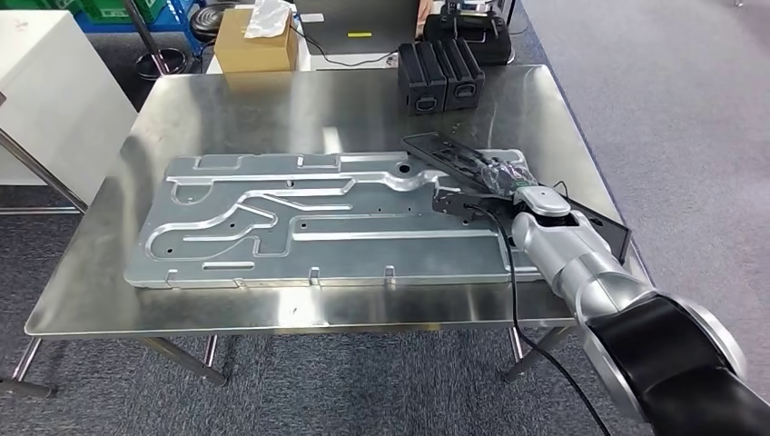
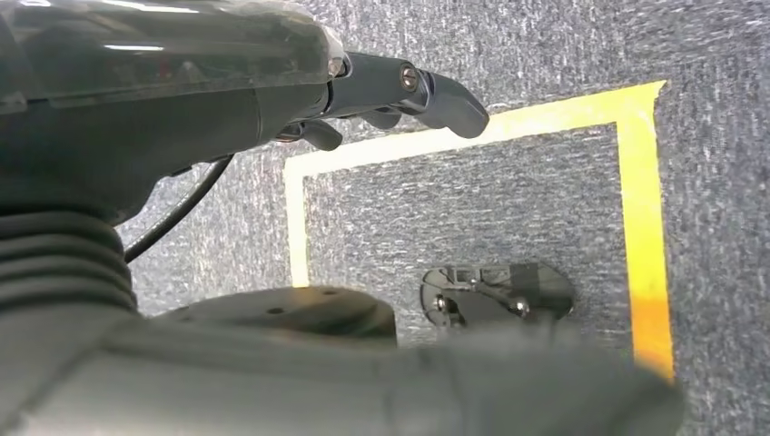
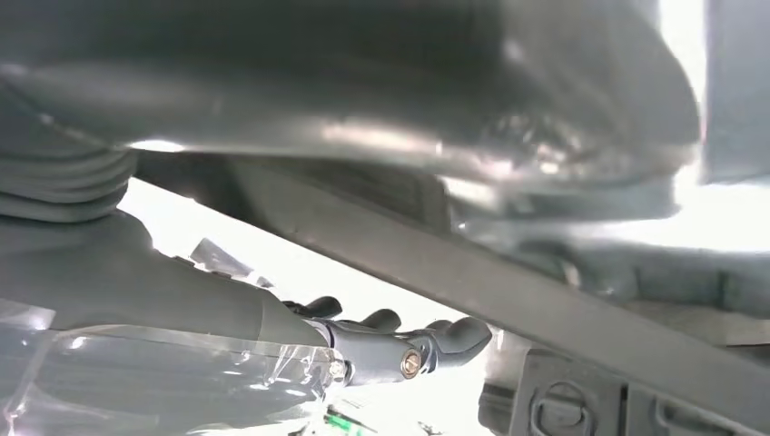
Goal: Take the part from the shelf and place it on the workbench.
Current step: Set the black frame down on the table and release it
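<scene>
Part: we see the flat black perforated plate point(image 1: 545, 204) at the steel tabletop's point(image 1: 272, 104) right edge, partly over the grey aluminium panel point(image 1: 318, 218).
Right hand point(image 1: 504, 174): open at the plate, not gripping it.
Left hand point(image 2: 381, 95): hangs empty, fingers loosely apart.
Advice: once the plate is gripped, we judge lowering flat before letting go safest.

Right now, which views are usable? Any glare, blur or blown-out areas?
Head view: sharp, with soft ceiling-light glare on the steel workbench; the right hand on the black part reads fine. Right wrist view: heavily backlit, white background blown out, near surfaces blurred. Left wrist view: floor and yellow tape sharp, left hand clear, foreground blurred.
</scene>
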